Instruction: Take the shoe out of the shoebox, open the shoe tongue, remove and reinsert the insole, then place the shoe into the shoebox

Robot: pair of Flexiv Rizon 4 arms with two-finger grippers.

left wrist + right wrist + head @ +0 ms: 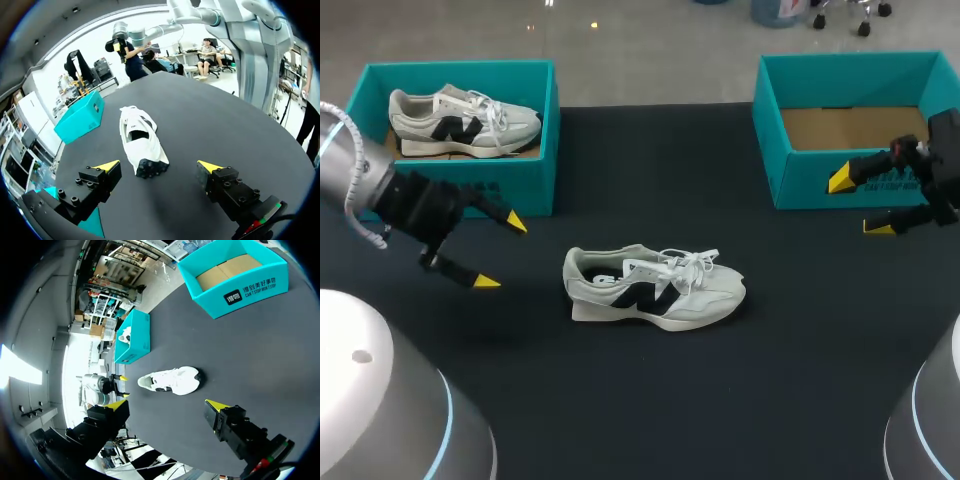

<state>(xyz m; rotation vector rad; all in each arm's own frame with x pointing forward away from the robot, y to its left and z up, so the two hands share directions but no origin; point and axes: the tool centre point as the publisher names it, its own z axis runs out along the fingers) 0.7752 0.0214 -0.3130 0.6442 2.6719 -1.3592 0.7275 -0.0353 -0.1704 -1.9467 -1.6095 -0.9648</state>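
Observation:
A pale grey shoe with a black side mark and white laces lies on its sole mid-table, outside both boxes, toe toward the right. My left gripper hovers open to the left of its heel, nothing between the fingers. In the left wrist view the shoe lies just ahead of the open gripper, heel nearest. My right gripper hangs open and empty in front of the empty teal shoebox at the back right. From the right wrist, the shoe sits well ahead of the open gripper.
A second teal box at the back left holds another similar shoe. It also shows in the right wrist view as the far box, with the empty box nearer. The table top is black cloth.

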